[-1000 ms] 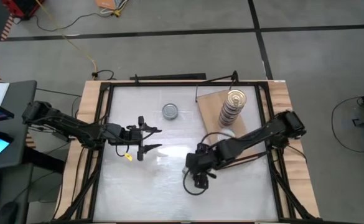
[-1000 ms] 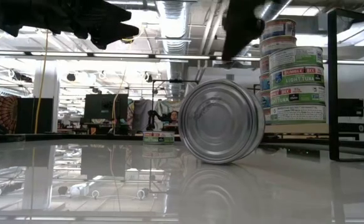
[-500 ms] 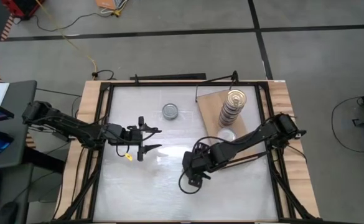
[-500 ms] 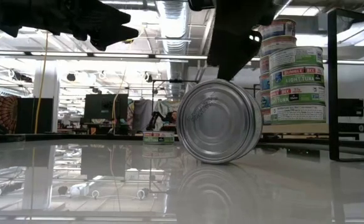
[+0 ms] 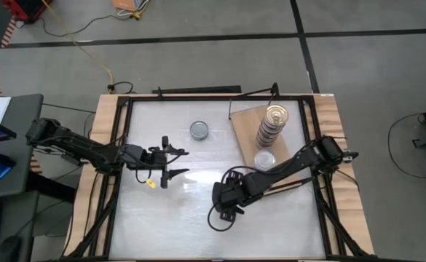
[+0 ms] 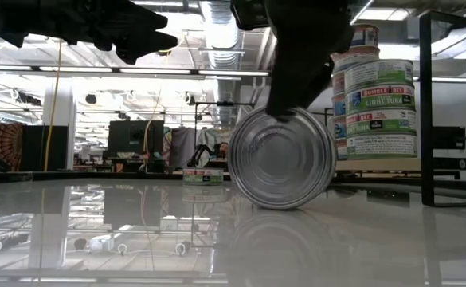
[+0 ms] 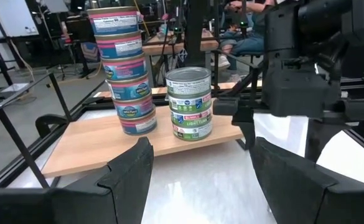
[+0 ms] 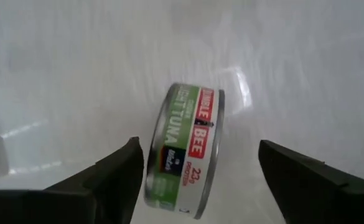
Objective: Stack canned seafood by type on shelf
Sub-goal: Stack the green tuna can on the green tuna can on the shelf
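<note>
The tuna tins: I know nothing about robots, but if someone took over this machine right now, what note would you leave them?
Left end effector: open, empty, hovering over the table's left half.
Right end effector: open, poised over a green-label tin that stands on its edge on the white table; not gripped yet.
Done: on the shelf, a tall stack of pink-and-blue tins and beside it a short stack of green-label tins.
Left: grip the on-edge tin and add it to the green stack, probably; then fetch the loose tin lying flat near the table's far edge and stack it by type.
</note>
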Available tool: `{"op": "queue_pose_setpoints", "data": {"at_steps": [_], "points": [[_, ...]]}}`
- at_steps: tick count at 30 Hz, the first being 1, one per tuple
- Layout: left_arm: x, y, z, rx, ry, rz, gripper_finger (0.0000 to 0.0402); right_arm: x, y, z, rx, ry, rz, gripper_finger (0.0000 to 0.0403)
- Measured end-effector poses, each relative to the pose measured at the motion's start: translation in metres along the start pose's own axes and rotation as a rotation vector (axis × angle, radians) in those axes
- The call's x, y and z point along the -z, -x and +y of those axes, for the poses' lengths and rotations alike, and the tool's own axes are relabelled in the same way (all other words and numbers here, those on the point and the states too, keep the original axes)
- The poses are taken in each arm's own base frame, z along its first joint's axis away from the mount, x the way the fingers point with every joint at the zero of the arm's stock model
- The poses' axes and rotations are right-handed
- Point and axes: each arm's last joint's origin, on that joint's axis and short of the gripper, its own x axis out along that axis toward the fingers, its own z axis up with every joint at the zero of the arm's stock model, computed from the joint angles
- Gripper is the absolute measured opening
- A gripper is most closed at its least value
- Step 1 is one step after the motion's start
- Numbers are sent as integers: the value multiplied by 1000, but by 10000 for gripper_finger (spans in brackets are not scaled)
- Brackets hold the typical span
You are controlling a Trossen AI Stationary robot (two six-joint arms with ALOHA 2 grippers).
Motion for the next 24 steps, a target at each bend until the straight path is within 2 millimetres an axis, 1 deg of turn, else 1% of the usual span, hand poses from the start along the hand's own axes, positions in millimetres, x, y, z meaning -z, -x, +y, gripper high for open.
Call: {"op": "queue_pose_setpoints", "data": {"at_steps": [2,8,15,17,19,22,24], "points": [[0,0,0,0,-4,-1,261,2,0,1,4,35,10,322],[0,0,0,0,-10,-1,261,12,-11,-1,8,94,28,251],[0,0,0,0,-11,-1,261,13,-8,-2,14,180,47,159],[0,0,0,0,-11,-1,261,13,-2,-3,20,214,61,158],[0,0,0,0,-11,-1,261,11,9,-4,23,250,66,158],[0,0,0,0,-11,-1,261,5,32,-5,30,285,52,158],[0,0,0,0,-17,-1,261,3,51,-6,72,302,20,158]]}}
